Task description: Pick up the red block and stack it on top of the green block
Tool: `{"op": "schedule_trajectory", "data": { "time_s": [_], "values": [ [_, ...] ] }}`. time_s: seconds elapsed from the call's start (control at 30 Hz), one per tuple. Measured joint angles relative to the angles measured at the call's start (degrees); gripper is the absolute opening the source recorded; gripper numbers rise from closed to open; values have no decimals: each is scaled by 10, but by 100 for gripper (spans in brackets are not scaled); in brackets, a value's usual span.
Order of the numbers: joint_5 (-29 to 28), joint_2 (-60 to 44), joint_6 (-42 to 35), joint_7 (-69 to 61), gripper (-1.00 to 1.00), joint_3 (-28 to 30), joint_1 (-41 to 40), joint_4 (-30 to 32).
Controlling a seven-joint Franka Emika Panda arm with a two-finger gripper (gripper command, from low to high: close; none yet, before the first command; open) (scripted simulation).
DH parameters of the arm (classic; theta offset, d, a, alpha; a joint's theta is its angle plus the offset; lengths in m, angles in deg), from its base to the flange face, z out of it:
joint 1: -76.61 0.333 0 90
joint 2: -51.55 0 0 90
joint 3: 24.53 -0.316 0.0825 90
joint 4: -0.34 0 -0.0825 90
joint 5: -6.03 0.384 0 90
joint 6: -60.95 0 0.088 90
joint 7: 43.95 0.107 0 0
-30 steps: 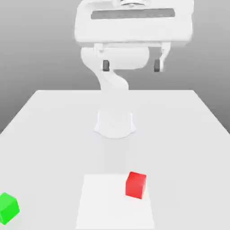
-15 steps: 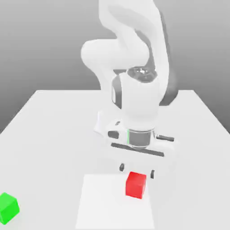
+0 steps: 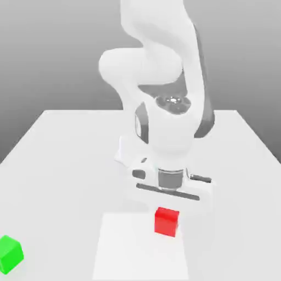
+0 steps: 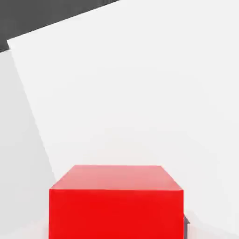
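Directly beneath the gripper, clamped, sits the red block.

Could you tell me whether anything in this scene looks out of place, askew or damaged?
Nothing stands out. The small red cube is held in the robot's gripper, and the small green cube rests upright near the exterior view's left edge.

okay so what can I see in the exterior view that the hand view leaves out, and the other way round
The exterior view takes in the white arm bent down over the table, and the green block resting near the table's edge at the exterior view's left, apart from everything else. The hand view gives a close look at the near face of the block the arm has reached, with a sliver of a dark fingertip beside it. Both show the red block and the paler square patch under it.
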Motion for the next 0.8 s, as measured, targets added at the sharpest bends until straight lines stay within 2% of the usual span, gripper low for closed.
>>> {"op": "schedule_trajectory", "data": {
  "time_s": [0.2,0.53,0.6,0.7,0.73,0.8],
  "values": [
    [39,-17,-67,-56,-100,44,-92,-82],
    [53,-106,-162,-125,-100,159,-228,-264],
    [58,-133,-158,-136,-100,172,-247,-287],
    [73,-191,-109,-148,-100,166,-259,-297],
    [76,-202,-100,-150,100,165,-261,-298],
    [76,-202,-100,-150,100,165,-261,-298]
  ]
}}
